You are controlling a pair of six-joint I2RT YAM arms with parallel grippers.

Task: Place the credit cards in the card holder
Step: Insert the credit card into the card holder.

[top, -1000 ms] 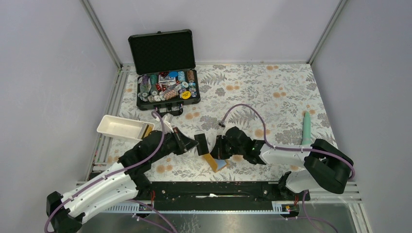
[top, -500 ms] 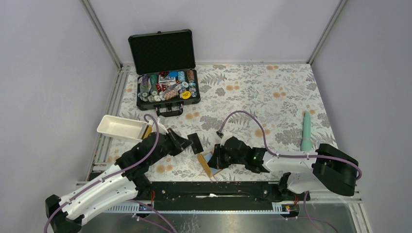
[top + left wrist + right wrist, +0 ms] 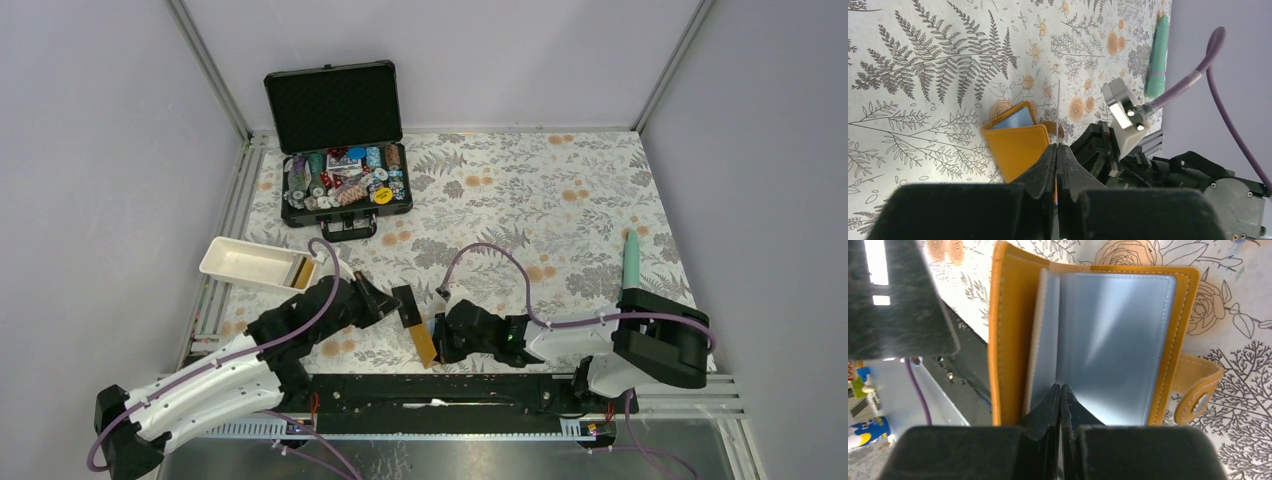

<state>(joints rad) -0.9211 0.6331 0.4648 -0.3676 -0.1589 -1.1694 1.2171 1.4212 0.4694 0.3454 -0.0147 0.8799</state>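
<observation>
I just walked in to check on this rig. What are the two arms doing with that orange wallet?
The right gripper is shut on a clear plastic sleeve of the orange card holder, keeping it spread open near the front of the table. The left gripper pinches a black credit card and has it up above the table, on the outer side of the holder's raised cover. The card is not in a sleeve yet, and the sleeves that show look empty.

One black credit card [image 3: 404,302] shows at lower centre, beside one orange card holder [image 3: 425,345]. At left is one white tray [image 3: 245,262]. Upper left is one open black case [image 3: 335,108] holding poker chips [image 3: 374,158], too many to count. One teal stick-shaped object [image 3: 631,262] lies at right.
</observation>
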